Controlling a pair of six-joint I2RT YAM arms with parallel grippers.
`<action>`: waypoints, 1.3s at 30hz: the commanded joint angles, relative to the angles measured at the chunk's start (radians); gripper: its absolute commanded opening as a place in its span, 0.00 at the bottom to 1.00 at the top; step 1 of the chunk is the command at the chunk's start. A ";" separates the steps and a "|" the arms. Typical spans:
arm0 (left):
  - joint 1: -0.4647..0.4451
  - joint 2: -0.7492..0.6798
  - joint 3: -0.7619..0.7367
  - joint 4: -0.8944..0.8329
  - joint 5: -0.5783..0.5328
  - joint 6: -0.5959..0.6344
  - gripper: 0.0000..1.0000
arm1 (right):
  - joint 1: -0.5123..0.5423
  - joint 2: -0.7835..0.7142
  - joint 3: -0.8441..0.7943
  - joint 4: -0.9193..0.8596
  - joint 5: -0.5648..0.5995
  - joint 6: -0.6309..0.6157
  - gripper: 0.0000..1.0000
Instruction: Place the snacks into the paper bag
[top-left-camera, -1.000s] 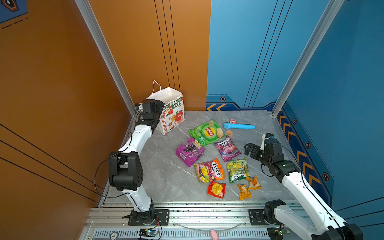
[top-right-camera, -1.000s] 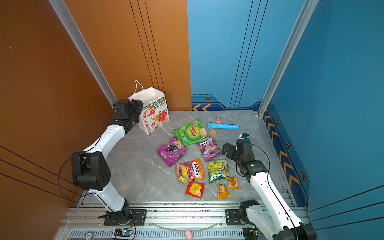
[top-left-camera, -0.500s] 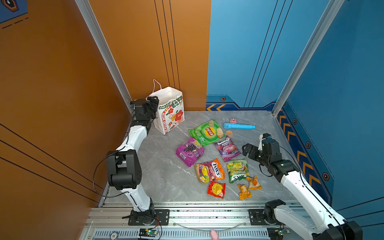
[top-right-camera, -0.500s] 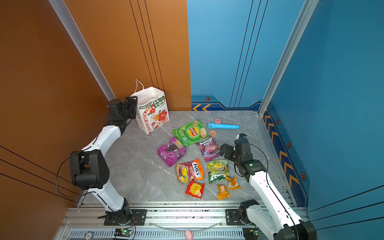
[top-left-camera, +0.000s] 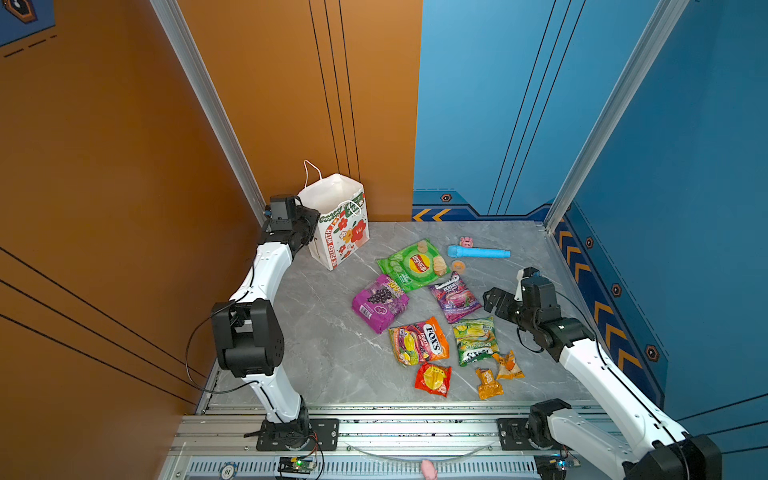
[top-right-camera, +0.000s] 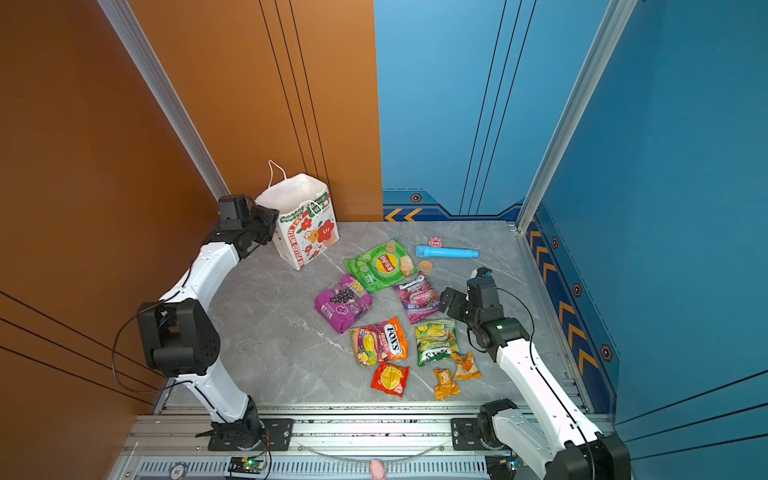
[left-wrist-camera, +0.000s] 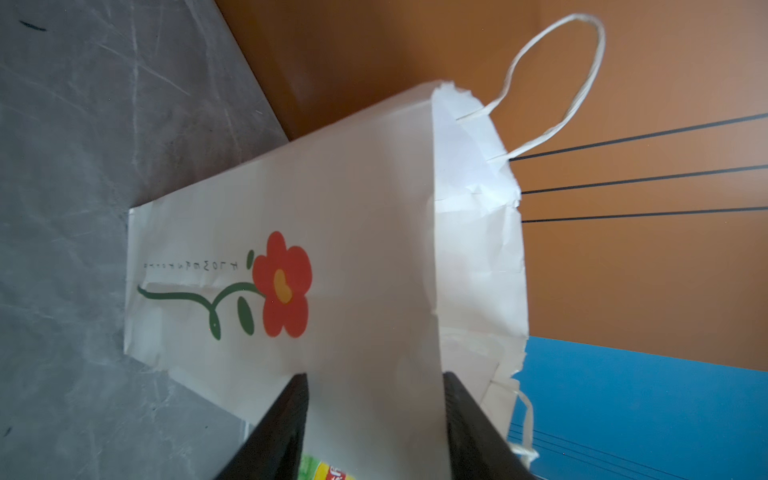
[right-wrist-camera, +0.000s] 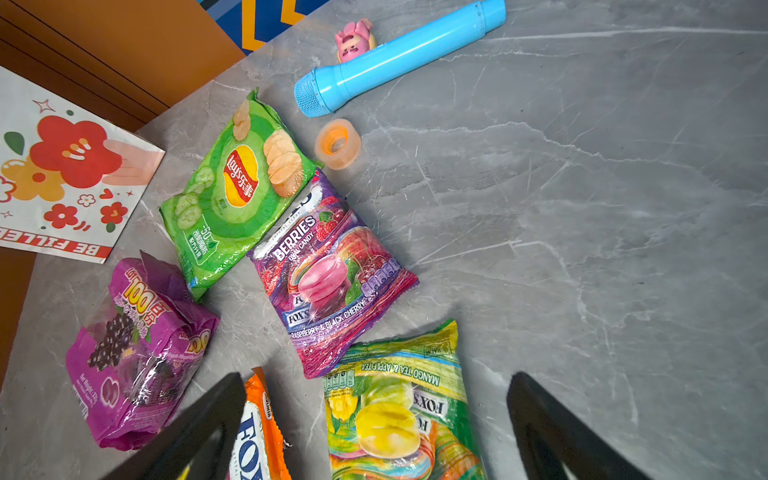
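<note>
Well, in both top views the paper bag (top-left-camera: 340, 216) (top-right-camera: 307, 226) stands up in the back corner. The left claw (top-left-camera: 306, 227) is right at the paper bag's side, near its rim. All the snacks lie flat outside the paper bag. The green Lay's chips bag (top-left-camera: 415, 264) is the closest one to it. The purple grape bag (top-left-camera: 379, 302) is a bit farther. Then come the Fox's berries candy bag (top-left-camera: 455, 297), the orange Fox's fruits bag (top-left-camera: 419, 340) and the green Fox's tea candy bag (top-left-camera: 476, 340). The small red packet (top-left-camera: 433, 379) and two small orange wrappers (top-left-camera: 489, 382) are the farthest. The right claw (top-left-camera: 492, 301) hangs well away from the paper bag, just beside the Fox's berries candy bag.

From the left wrist, the left claw (left-wrist-camera: 374, 376) has its fingers apart, with the paper bag's white side right in front. I cannot tell if they touch it.

From the right wrist, the right claw (right-wrist-camera: 376, 376) is spread wide, up over the green Fox's tea candy bag (right-wrist-camera: 395, 415).
</note>
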 joint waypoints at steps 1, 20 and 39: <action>-0.004 -0.036 0.024 -0.153 -0.006 0.048 0.42 | 0.009 0.015 0.009 -0.014 -0.001 0.021 1.00; -0.006 -0.297 -0.200 -0.277 -0.105 -0.014 0.00 | 0.008 0.051 0.030 -0.018 -0.007 0.028 1.00; -0.108 -1.058 -0.557 -0.716 -0.424 -0.170 0.00 | 0.092 0.098 0.135 -0.058 -0.051 0.041 1.00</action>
